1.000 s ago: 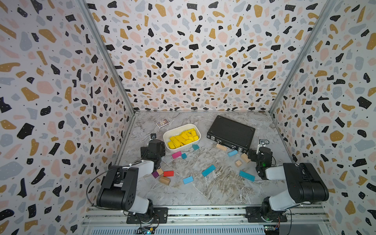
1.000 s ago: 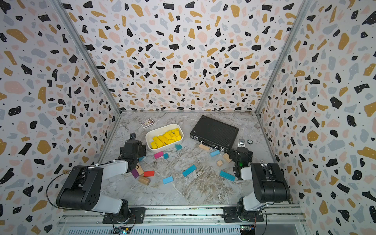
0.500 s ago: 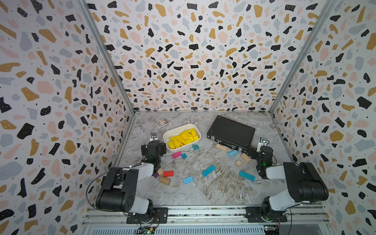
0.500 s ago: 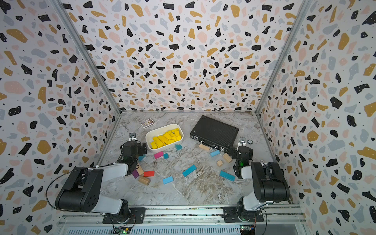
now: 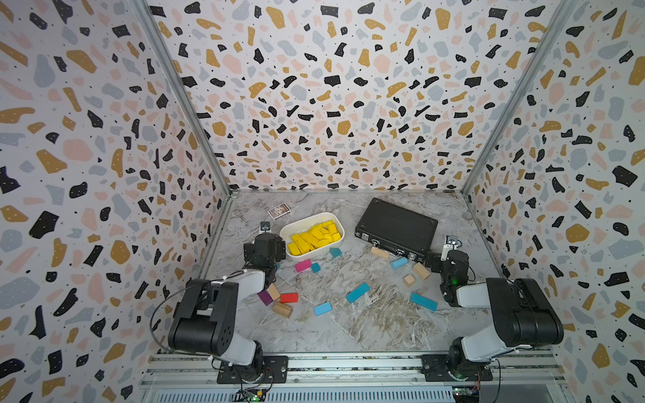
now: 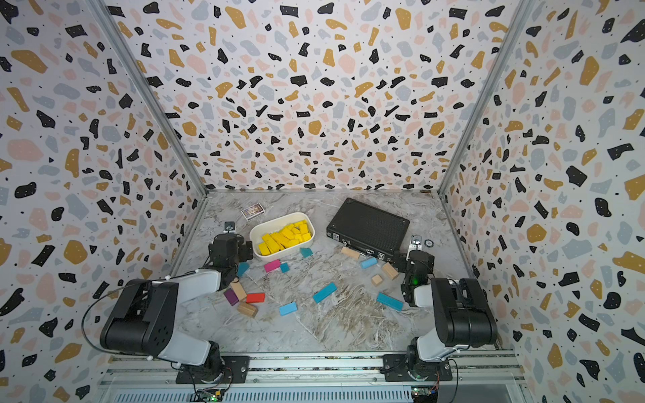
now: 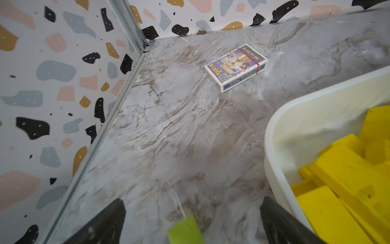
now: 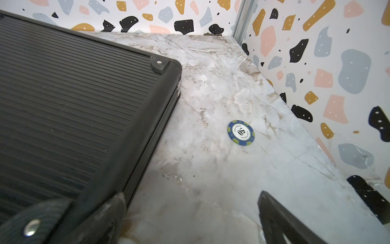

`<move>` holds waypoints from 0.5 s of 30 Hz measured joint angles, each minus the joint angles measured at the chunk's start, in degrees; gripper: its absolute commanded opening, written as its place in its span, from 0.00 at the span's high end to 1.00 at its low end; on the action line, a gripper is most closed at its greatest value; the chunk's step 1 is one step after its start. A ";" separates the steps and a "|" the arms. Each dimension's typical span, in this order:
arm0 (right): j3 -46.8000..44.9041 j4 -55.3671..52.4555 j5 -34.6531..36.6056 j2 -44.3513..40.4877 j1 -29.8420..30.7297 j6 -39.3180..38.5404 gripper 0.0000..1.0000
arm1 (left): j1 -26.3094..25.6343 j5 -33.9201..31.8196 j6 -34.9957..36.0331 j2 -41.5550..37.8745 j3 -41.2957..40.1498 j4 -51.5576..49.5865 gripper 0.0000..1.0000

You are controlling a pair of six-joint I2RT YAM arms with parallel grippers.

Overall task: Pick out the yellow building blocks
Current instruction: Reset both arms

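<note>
Several yellow building blocks [image 5: 314,237] lie piled in a white tray [image 5: 307,217] at the back left of the table, seen in both top views [image 6: 284,235]. In the left wrist view the tray's wall [image 7: 312,118] and the yellow blocks [image 7: 348,179] fill one side. My left gripper [image 7: 192,221] is open just beside the tray's left end, low over the table. A corner of a lime-green block [image 7: 185,231] shows on the table between its fingers. My right gripper [image 8: 194,217] is open and holds nothing. One of its fingers sits by the black case's corner.
A black ribbed case [image 5: 396,226] lies at the back right. A card box [image 7: 236,66] lies near the back left corner, and a poker chip [image 8: 241,132] near the right wall. Pink [image 5: 303,266], red [image 5: 289,297], teal, blue, purple and tan blocks are scattered mid-table.
Both wrists have crept slightly towards the back wall, the left along the tray's end, the right beside the case. Both grippers stay open.
</note>
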 measured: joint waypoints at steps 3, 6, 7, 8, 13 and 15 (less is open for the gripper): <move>0.00 0.02 -0.09 0.00 -0.11 0.26 0.01 | 0.37 6.54 4.07 11.85 17.35 -11.67 0.00; 0.00 0.22 -0.07 0.00 -0.35 0.74 0.01 | -0.17 11.87 5.66 7.32 8.92 -6.51 0.00; 0.00 0.42 -0.07 0.00 -0.35 0.83 0.01 | -0.35 12.61 5.44 2.47 2.47 -5.18 0.00; 0.00 0.57 -0.09 0.00 -0.35 0.87 0.01 | -0.24 12.85 5.25 -2.86 -4.00 -4.46 0.00; 0.00 0.87 -0.07 0.00 -0.35 1.07 0.01 | 0.98 10.97 3.65 -9.35 -14.86 6.56 0.00; 0.00 0.87 -0.09 0.00 -0.35 1.07 0.01 | 0.96 9.53 3.13 -9.92 -21.31 17.94 0.00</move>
